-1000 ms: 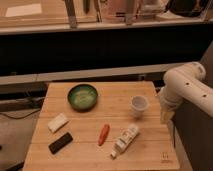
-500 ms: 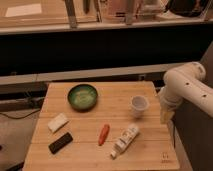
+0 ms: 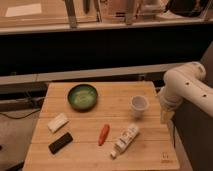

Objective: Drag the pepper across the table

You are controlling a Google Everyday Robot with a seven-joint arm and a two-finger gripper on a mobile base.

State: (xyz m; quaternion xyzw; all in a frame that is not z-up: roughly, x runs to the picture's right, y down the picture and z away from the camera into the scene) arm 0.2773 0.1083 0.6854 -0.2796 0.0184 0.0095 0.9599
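The pepper (image 3: 103, 134) is a small red-orange tapered piece lying on the light-wood table (image 3: 90, 155), near the front middle. A white labelled bottle (image 3: 125, 140) lies just to its right. My white arm (image 3: 187, 90) comes in from the right. The gripper (image 3: 166, 116) hangs off the table's right edge, beside the white cup, well to the right of the pepper and not touching it.
A green bowl (image 3: 82, 96) sits at the back middle. A white cup (image 3: 139, 105) stands at the right. A white block (image 3: 58, 122) and a black rectangular block (image 3: 60, 142) lie at the front left. A dark mark (image 3: 165, 159) is near the front right corner.
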